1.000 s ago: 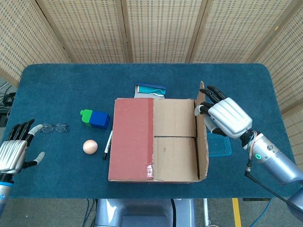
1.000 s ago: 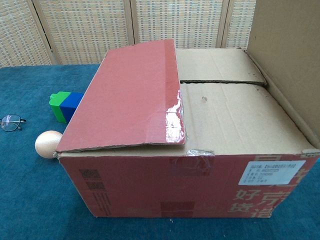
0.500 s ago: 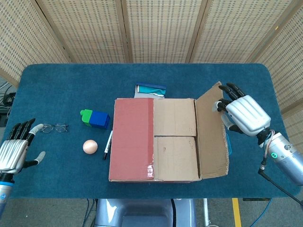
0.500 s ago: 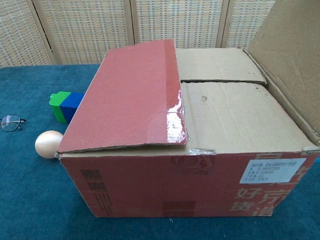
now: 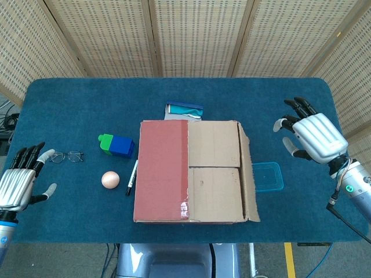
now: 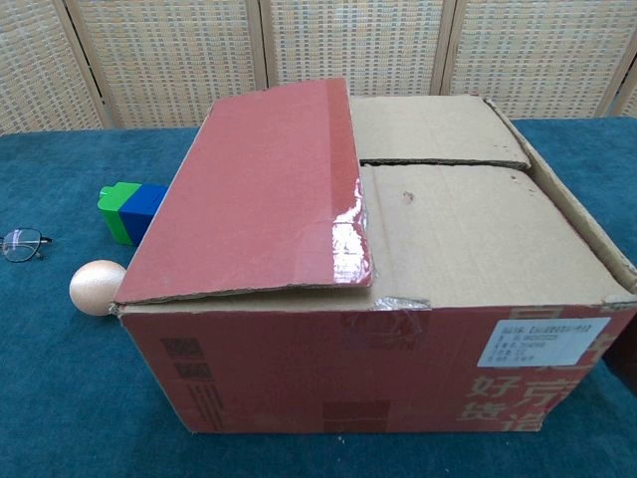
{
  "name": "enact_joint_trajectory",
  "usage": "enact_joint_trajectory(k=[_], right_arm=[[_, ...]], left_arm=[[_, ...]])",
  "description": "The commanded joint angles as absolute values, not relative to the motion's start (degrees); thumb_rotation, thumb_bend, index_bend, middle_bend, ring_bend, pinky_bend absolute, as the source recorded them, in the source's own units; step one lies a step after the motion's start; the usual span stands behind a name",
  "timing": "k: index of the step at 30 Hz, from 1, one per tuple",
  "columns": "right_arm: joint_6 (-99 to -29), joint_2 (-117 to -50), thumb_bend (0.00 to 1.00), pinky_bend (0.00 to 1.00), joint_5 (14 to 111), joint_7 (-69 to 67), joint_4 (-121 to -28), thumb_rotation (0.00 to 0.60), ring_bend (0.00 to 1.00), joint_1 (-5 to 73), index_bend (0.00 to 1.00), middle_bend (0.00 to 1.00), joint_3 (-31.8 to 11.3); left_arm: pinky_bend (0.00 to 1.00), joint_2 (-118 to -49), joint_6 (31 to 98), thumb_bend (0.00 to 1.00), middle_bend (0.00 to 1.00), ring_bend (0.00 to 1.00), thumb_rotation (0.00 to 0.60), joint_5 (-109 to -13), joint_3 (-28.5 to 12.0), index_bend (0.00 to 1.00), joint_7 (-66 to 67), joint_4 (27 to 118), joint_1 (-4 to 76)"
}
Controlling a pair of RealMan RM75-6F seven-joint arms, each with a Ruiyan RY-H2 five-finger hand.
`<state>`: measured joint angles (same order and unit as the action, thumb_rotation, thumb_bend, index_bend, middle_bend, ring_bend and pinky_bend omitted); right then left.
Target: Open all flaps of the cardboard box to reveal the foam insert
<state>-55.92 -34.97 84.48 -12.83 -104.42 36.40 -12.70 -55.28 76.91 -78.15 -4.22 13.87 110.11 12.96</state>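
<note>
The cardboard box (image 5: 191, 174) sits mid-table, seen close up in the chest view (image 6: 398, 349). Its red left flap (image 5: 162, 168) (image 6: 259, 189) lies closed over the top. Two brown inner flaps (image 5: 213, 171) (image 6: 458, 229) lie flat and closed. The right flap (image 5: 249, 174) hangs folded down outside the box's right wall. No foam shows. My right hand (image 5: 310, 136) hovers open to the right of the box, fingers spread, holding nothing. My left hand (image 5: 20, 182) hovers open at the table's left edge. Neither hand appears in the chest view.
Left of the box lie a green-and-blue block (image 5: 116, 145), a wooden ball (image 5: 110, 179), a pen (image 5: 131, 176) and glasses (image 5: 66, 156). A teal-and-white item (image 5: 184, 110) sits behind the box. A blue tray (image 5: 268, 176) lies at its right.
The right flap swung from upright outward and down past the box's right side. My right hand let go of it and moved away to the right. My left hand stayed put.
</note>
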Motion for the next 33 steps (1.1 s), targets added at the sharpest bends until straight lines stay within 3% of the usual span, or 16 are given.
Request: enact_joint_trajectory(k=[1,6,14,23,26,27,31,33], right_arm=[[-56.9,-35.0,0.54,0.04,84.4,-13.2,-104.4,0.6,0.08,35.6,0.39,0.37,-12.7],[-59.0,-35.9,0.54,0.04,83.7,-12.1,-104.7,0.6,0.05,33.9,0.37,0.3,-12.4],[-62.6,-38.3,0.54,0.04,81.4,-7.2,-106.4,0.6,0.0,30.4,0.24,0.18,-11.3],[-69.2,-44.0,0.53,0.04,80.0,1.6,-107.8,0.6,0.0,25.8,0.14,0.08,-9.3],[-71.1,-45.7,0.53,0.04,79.7,3.6,-107.9,0.6,0.0,24.5,0.13,0.07,-8.8],[-71.8,-46.3,0.53,0.04,79.6,4.2,-107.9,0.6,0.0,24.0,0.13,0.07,-8.6],[-74.4,-48.6,0.53,0.04,79.6,5.9,-107.8,0.6,0.0,21.9,0.12,0.07,-7.6],[-75.9,-49.6,0.53,0.04,79.9,6.9,-107.5,0.6,0.0,20.8,0.12,0.07,-7.2]], left_arm=[[0.0,-54.3,76.0,0.33,0.0,0.0,0.556,-80.1,-4.4,0.13,12.8,110.4,13.9],[0.0,-50.9,71.8,0.35,0.0,0.0,0.557,-85.4,-4.3,0.13,8.3,110.8,17.1],[0.0,-45.7,64.2,0.61,0.0,0.0,0.557,-96.4,-5.2,0.13,-4.2,108.5,25.6],[0.0,-44.9,57.3,0.78,0.0,0.0,0.56,-104.6,-6.5,0.13,-14.3,106.5,35.9],[0.0,-45.1,55.3,0.82,0.0,0.0,0.589,-105.7,-6.8,0.13,-16.1,106.3,38.6],[0.0,-45.2,54.4,0.84,0.0,0.0,0.578,-105.9,-7.0,0.13,-16.7,106.3,39.5],[0.0,-45.8,50.6,0.93,0.0,0.0,0.32,-106.8,-7.4,0.14,-19.4,106.6,43.9],[0.0,-46.6,48.5,0.96,0.0,0.0,0.29,-107.3,-7.5,0.15,-20.8,106.6,46.4]])
